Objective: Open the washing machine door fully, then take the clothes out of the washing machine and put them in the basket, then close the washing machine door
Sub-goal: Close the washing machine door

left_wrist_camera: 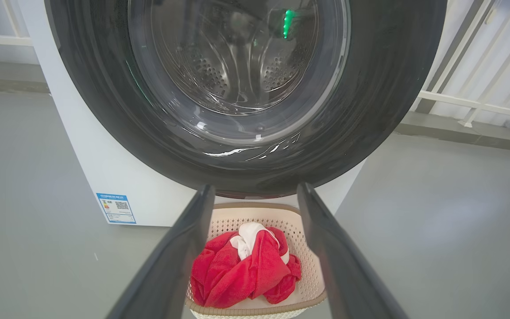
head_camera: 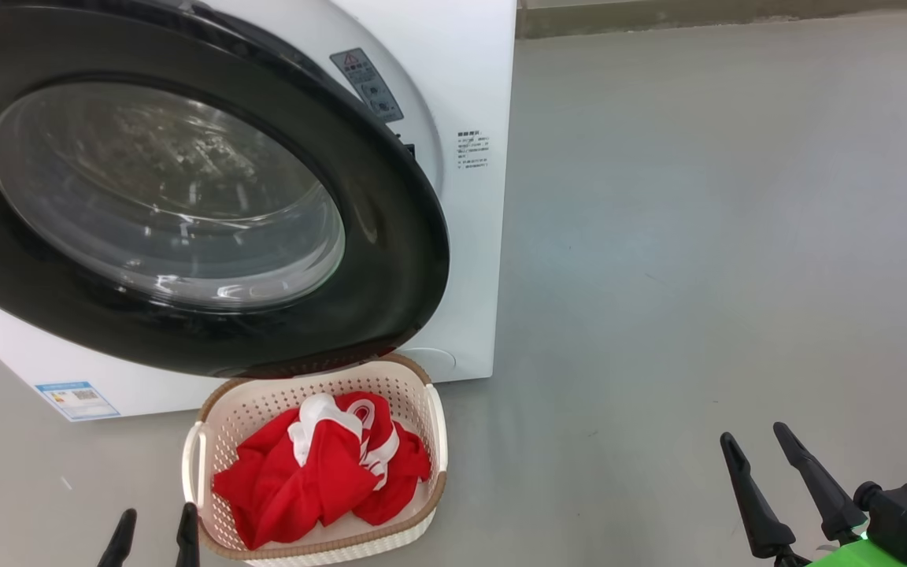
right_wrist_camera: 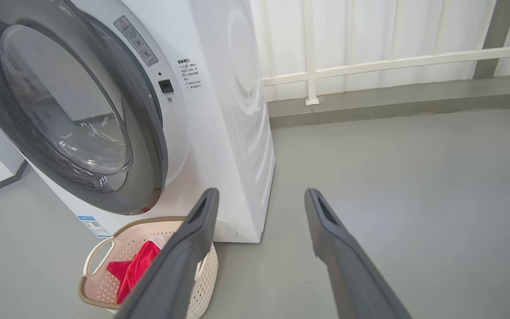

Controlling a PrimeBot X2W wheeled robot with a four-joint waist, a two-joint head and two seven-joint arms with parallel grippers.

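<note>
The boxy washing machine (head_camera: 469,315) is white with a blue label (head_camera: 75,400); its round glass door (head_camera: 390,236) has a glossy black rim. The fabric clothes (head_camera: 320,480) are bright red, white-trimmed; the perforated plastic basket (head_camera: 264,405) is cream, brown-rimmed.

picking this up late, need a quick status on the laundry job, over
Grippers: left gripper and right gripper open, empty. Red clothes in the basket; washing machine door ajar, not shut. In the way: basket under the door's lower rim, contact unclear.

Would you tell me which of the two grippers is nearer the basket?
The left gripper, its fingertips beside the basket's near left corner; the right gripper stands far off over bare floor.
</note>
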